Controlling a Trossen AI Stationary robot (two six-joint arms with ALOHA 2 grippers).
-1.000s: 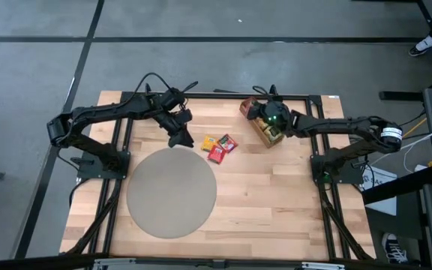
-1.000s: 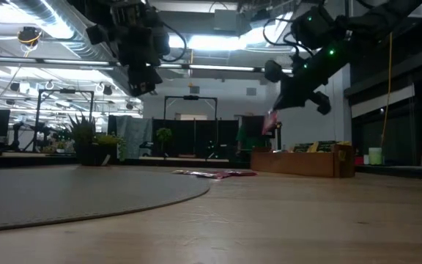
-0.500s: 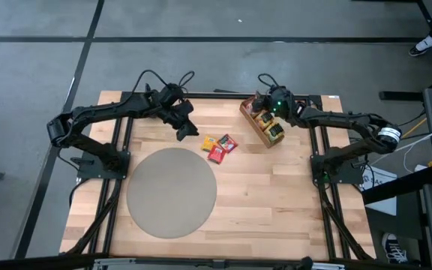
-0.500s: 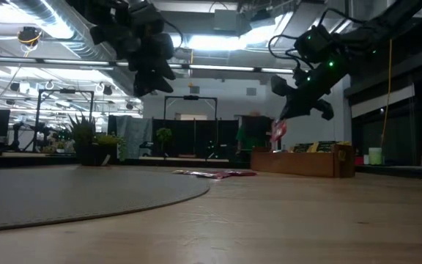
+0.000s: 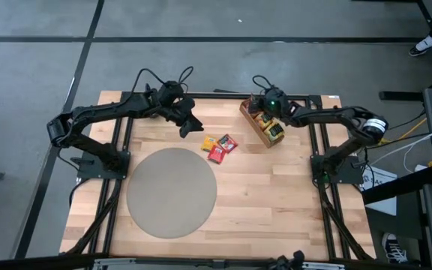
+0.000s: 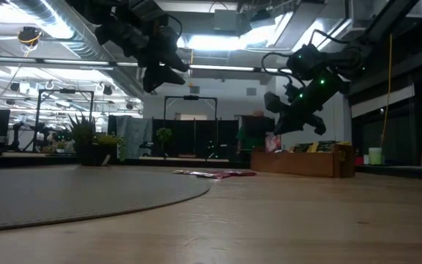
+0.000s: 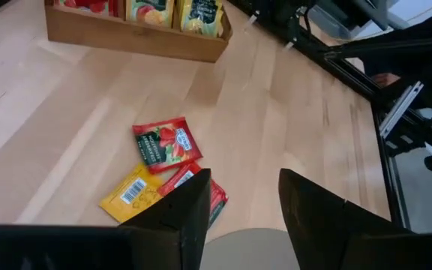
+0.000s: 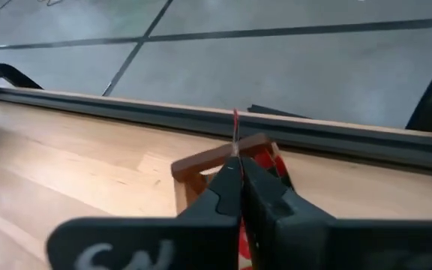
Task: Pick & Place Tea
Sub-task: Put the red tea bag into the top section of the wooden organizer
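Observation:
Three tea sachets lie flat on the wood between the arms: a red one, a yellow one and a second red one, partly behind my finger. My left gripper hangs open above and just left of them. The long wooden tray at the far right holds more sachets. My right gripper is shut on a red sachet over the tray's far end. My right gripper pinches the red sachet between its two fingers. In the wrist view the sachet stands edge-on, and a thin red edge sticks out past the fingertips. The fingers slant down from the table's right toward the tray's far end. The sachet's lower edge is at the tray's rim.
A round grey mat covers the near left of the table. The tray's far end wall is just below the right fingertips, with a dark frame rail behind it. A potted plant stands at the left in the low view.
My right gripper has carried the red sachet toward the table's far edge, along the tray to its far end, and has sunk lower, staying shut. My left gripper has tipped up from pointing steeply down to a shallower slant, its tips swinging toward the right.

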